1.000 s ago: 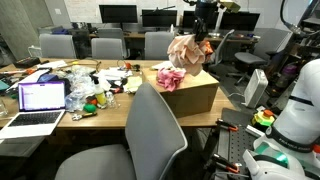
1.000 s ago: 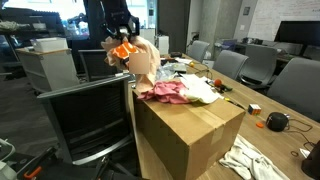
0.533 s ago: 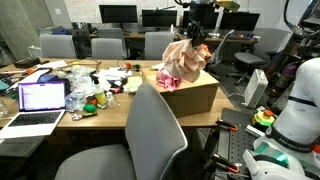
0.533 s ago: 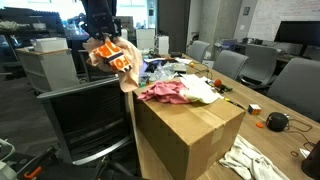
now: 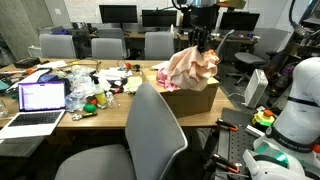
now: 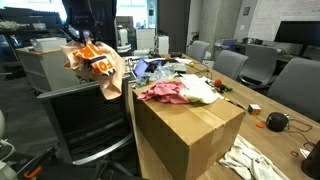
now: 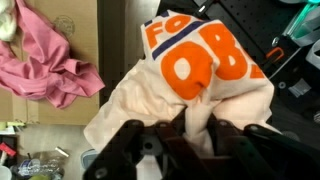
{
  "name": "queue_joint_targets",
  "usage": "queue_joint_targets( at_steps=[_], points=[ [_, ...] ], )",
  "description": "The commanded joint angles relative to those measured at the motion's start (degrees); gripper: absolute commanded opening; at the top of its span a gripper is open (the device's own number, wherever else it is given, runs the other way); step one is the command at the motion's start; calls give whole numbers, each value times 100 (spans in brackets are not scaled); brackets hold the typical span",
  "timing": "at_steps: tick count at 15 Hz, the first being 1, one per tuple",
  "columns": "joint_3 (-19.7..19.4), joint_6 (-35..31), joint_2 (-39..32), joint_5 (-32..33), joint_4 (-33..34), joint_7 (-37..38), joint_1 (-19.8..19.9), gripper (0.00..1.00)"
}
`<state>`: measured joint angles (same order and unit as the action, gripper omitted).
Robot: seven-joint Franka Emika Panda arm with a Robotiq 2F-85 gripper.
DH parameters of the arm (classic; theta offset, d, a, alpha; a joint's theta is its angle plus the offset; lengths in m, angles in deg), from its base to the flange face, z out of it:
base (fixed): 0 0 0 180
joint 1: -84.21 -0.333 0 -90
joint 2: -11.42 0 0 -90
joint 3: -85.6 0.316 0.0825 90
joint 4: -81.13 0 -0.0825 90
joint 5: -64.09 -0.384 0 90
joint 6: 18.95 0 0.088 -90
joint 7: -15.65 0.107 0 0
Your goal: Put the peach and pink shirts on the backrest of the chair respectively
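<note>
While pinching a bunched fold of the peach shirt (image 5: 192,68), the hand (image 5: 201,42) hangs from the arm out past the end of the cardboard box (image 5: 192,100), its fingers pressed together on the cloth. The wrist view confirms the grip: pale fabric with large orange lettering is gathered between the dark fingers (image 7: 128,150) and spreads out below them. In an exterior view the shirt (image 6: 108,70) is clear of the box top and drapes in the air just beside the box's edge, above a dark-framed chair (image 6: 85,120) standing against that end. Whether the lowest hem touches the box or that chair cannot be told. The pink shirt (image 6: 165,92) lies crumpled on top of the box, touching a white cloth (image 6: 206,90) at its side, and shows in the wrist view at upper left against the brown cardboard. The big grey chair (image 5: 95,165) stands in the foreground on the near side of the worktop (image 5: 110,110), its tall rounded backrest (image 5: 155,125) bare of any garment and well apart from both shirts. An open laptop (image 5: 40,98) sits on the cluttered worktop further along.
</note>
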<state>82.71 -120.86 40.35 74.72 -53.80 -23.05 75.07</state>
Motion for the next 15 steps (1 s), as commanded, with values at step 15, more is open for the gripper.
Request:
queue_joint_targets(
  at_steps=[15],
  points=[
    [408, -529, -348, -292, 405, -648, -332, 4]
  ],
)
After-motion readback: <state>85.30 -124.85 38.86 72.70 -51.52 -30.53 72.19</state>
